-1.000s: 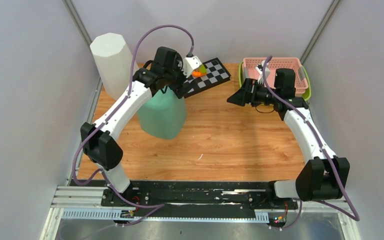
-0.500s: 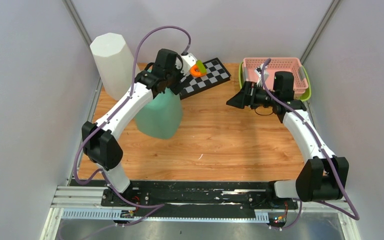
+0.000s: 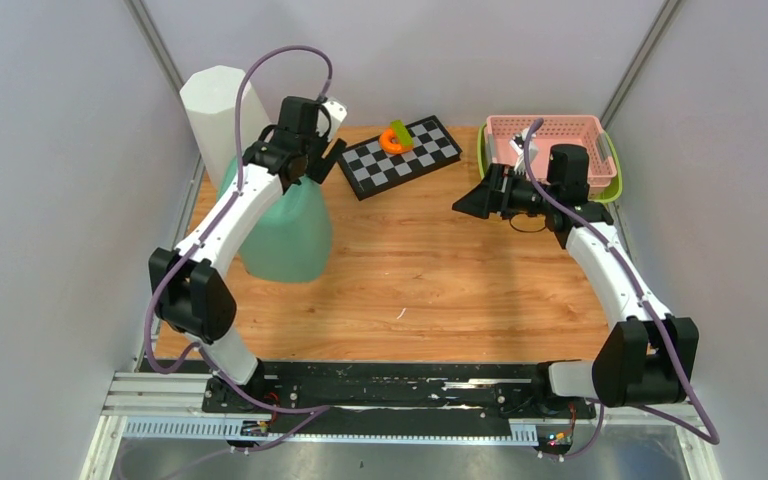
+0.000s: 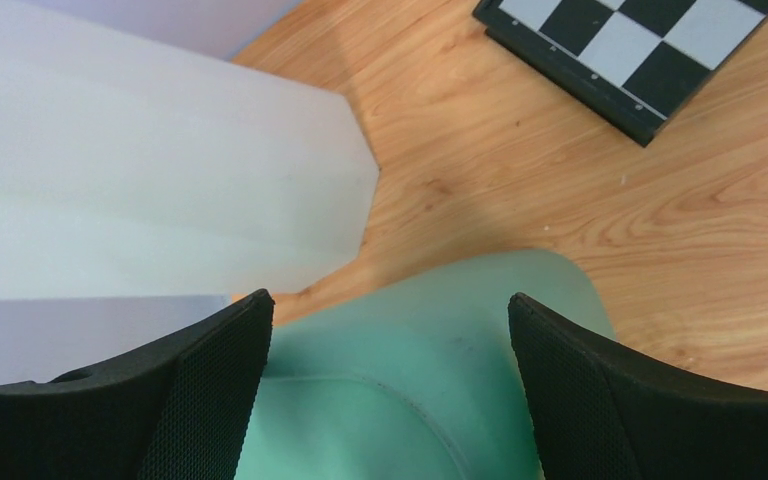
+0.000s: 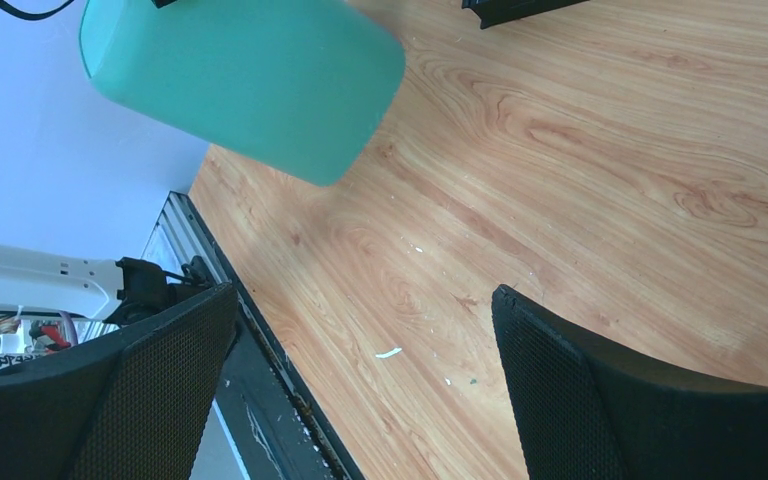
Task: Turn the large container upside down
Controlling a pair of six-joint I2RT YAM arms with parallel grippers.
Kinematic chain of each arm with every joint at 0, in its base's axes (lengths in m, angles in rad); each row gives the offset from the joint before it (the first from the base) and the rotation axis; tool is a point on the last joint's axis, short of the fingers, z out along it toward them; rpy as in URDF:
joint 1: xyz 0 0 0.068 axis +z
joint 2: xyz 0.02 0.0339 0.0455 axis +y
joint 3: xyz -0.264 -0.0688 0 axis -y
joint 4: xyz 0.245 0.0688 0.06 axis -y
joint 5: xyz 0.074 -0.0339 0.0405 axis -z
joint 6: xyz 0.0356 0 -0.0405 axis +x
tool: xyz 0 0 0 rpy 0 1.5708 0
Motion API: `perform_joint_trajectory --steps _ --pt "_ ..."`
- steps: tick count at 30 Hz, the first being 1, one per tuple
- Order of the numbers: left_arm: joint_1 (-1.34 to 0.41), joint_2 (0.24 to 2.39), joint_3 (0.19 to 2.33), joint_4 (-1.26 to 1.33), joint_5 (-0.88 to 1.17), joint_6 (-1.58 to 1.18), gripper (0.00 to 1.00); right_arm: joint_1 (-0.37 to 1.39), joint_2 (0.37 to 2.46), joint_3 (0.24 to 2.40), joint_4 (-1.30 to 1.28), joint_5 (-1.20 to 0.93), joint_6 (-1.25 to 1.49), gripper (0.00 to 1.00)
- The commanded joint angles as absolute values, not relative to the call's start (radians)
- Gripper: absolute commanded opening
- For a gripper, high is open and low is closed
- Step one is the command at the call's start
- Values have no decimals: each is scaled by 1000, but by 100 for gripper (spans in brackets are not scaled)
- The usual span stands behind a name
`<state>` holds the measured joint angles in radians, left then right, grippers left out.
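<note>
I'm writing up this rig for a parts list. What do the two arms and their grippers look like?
The left arm and right arm have white rounded links and bulky black joint housings. A purple cable runs along each. The left gripper and right gripper each have two broad black fingers with a fine mesh texture. No markings show.

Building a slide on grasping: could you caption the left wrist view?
Left gripper jaws open at the green container, white container beside it, checkerboard beyond on the wooden table.
</note>
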<state>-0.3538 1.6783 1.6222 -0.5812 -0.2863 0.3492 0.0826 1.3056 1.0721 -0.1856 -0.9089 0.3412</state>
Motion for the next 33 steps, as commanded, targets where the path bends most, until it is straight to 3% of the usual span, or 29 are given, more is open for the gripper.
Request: perform_joint_trajectory --steps 1,6,10,16,33 --pt "-329 1651 1582 -639 -348 327 88 69 1283 1057 -167 -921 344 100" --pt "-301 1628 1578 -636 -360 328 89 69 1284 1055 -164 -920 345 100" --pt "-301 1584 1609 -640 -282 318 99 69 1285 1055 -162 -918 345 100" --pt "-348 1495 1640 -662 -266 312 100 69 1282 1053 -162 -913 340 100" --pt "-400 1393 1404 -756 -418 227 100 67 1283 1047 -150 -916 346 100"
